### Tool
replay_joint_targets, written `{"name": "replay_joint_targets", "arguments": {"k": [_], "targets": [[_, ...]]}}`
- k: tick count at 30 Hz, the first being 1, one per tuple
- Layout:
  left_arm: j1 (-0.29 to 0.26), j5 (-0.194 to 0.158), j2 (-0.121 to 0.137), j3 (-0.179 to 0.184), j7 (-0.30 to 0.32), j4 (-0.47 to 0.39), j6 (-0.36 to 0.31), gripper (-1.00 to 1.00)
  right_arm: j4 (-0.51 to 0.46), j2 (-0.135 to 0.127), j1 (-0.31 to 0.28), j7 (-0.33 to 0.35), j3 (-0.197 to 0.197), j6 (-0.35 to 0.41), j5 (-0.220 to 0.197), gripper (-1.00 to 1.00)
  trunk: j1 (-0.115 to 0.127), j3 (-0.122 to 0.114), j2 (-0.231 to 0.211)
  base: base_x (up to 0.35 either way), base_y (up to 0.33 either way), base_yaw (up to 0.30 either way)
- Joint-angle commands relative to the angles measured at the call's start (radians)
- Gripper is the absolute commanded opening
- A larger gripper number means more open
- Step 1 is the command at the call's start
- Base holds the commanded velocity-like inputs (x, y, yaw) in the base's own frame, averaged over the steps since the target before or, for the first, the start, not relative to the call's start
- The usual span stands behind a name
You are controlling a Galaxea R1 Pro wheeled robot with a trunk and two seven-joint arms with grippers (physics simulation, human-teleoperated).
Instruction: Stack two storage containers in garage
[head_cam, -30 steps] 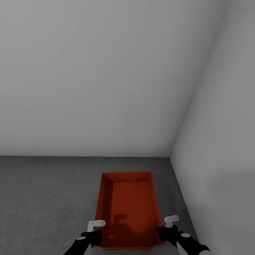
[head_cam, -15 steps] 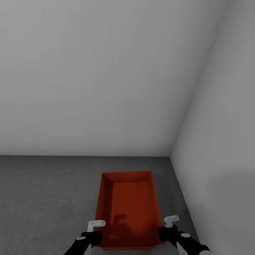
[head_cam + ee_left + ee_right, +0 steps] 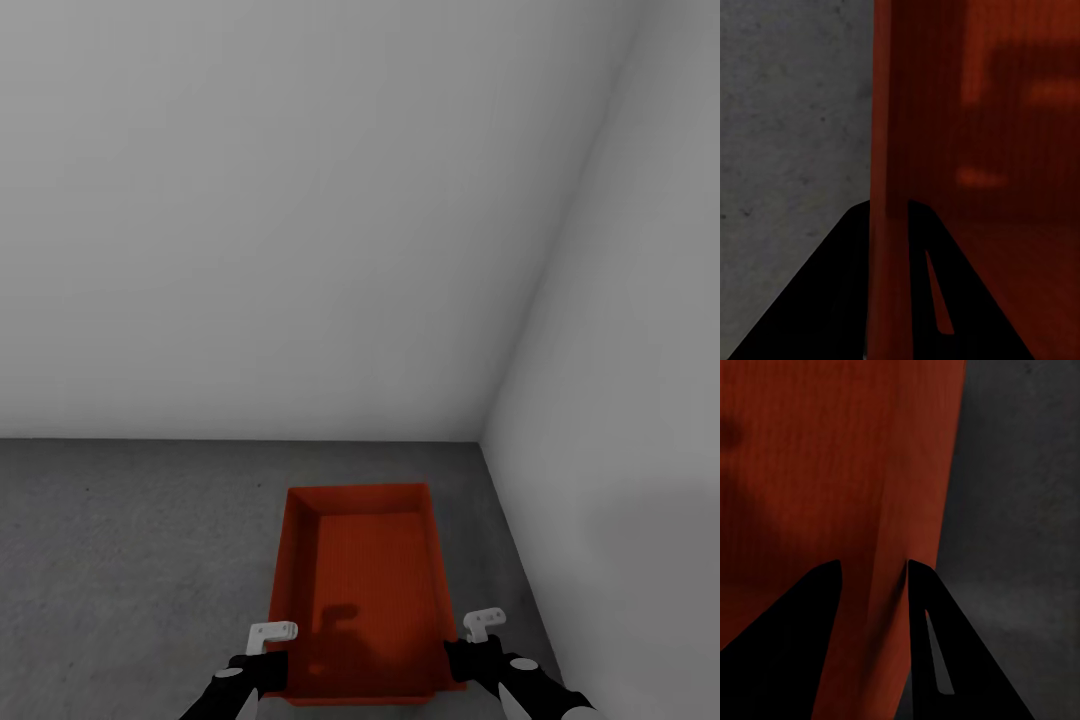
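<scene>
Both grippers, left gripper (image 3: 262,668) & right gripper (image 3: 470,662), pinch opposite walls of the storage container (image 3: 360,590); you lower it level onto the floor (image 3: 130,540); then open both together.

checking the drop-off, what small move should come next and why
Probably open both end effectors. The left end effector and right end effector each straddle a side wall of the storage container, which appears to rest on the grey floor near the wall corner, so it can be released.
</scene>
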State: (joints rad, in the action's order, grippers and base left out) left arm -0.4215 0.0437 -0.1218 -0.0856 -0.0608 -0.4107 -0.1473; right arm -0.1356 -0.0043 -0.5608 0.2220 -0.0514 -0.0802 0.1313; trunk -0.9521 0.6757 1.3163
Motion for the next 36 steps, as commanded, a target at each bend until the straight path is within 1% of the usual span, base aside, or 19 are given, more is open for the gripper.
{"name": "replay_joint_targets", "arguments": {"k": [1, 15, 28, 36], "targets": [[0.0, 0.004, 0.007, -0.016, -0.002, 0.0, -0.006, -1.0, -0.002, 0.0, -0.001, 0.011, 0.015, -0.006, -0.005, -1.0, -0.004, 0.004, 0.008, 0.0, 0.0, 0.0], [0.0, 0.004, 0.007, -0.016, -0.002, 0.0, -0.006, -1.0, -0.002, 0.0, -0.001, 0.011, 0.015, -0.006, -0.005, -1.0, -0.058, 0.048, 0.106, 0.0, 0.0, 0.0], [0.0, 0.004, 0.007, -0.016, -0.002, 0.0, -0.006, -1.0, -0.002, 0.0, -0.001, 0.011, 0.015, -0.006, -0.005, -1.0, -0.058, 0.048, 0.106, 0.0, 0.0, 0.0], [0.0, 0.004, 0.007, -0.016, -0.002, 0.0, -0.006, -1.0, -0.002, 0.0, -0.001, 0.011, 0.015, -0.006, -0.005, -1.0, -0.088, 0.073, 0.162, 0.0, 0.0, 0.0]]}}
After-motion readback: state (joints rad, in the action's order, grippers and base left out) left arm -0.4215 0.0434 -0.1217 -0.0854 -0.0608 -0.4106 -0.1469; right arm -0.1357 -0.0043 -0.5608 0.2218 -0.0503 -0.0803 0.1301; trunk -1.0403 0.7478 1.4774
